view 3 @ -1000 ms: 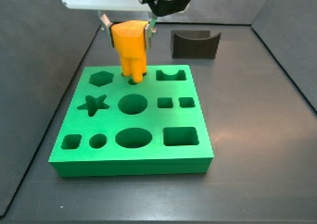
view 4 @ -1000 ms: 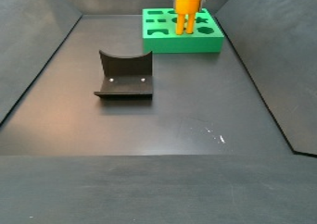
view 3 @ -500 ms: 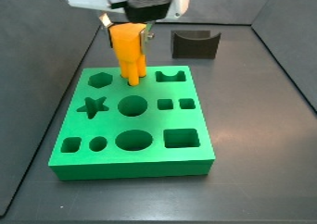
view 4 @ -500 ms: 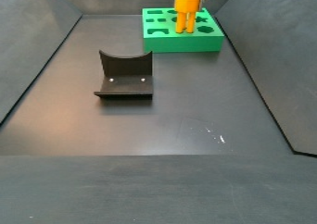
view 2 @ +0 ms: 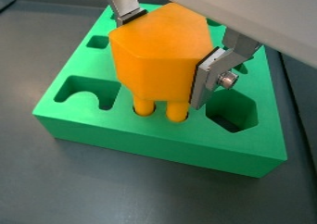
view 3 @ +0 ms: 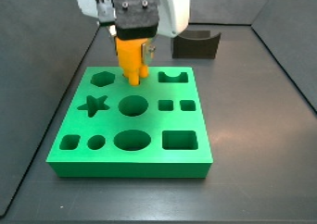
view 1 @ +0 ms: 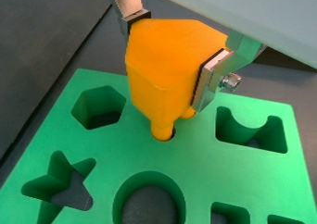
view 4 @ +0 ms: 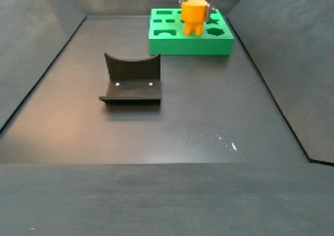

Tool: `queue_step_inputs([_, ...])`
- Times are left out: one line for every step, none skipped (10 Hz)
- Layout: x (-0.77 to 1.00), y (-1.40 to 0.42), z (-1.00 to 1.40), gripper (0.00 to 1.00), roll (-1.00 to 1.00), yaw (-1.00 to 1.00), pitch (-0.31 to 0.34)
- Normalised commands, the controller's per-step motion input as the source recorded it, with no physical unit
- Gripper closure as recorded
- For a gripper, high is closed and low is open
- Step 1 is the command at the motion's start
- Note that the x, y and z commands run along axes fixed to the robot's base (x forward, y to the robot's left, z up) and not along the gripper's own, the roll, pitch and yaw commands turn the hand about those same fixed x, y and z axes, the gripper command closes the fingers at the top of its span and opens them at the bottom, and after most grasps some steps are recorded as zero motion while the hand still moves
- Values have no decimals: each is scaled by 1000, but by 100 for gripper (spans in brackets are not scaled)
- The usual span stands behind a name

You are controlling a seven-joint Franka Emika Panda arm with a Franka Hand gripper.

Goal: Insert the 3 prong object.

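Orange 3 prong object (view 1: 168,75) clamped between the pincer (view 1: 173,54) plates, silver fingers (view 2: 221,68) pressing its flanks in both wrist views. Prongs point down; tips reach the top face of the green block (view 3: 136,126), at the slot between the hexagon hole (view 1: 98,108) and the notched hole (view 1: 251,128). Wrist views suggest the tips have just entered; upper body stands well proud. Depth not certain.

Judgement: insertion begun, not finished. Left to do: press straight down until seated, then release.

Other holes (star (view 3: 92,105), circles, squares) are vacant.

Beyond the block, the dark grey curved block (view 3: 196,43) sits on the worktop (view 4: 170,162), well apart and untouched. In a side view the pincer hangs over the block's rear row.
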Motion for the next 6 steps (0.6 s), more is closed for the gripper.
queue_step_inputs([14,20,-471,100,166,69,0])
queue_step_inputs([11,0,-471,100,247,226,0])
queue_step_inputs([31,0,-431,100,240,297,0])
queue_step_inputs([51,0,-449,100,213,234,0])
queue_step_inputs([34,0,-509,100,211,109,0])
queue_step_inputs([11,0,-629,100,160,60,-9])
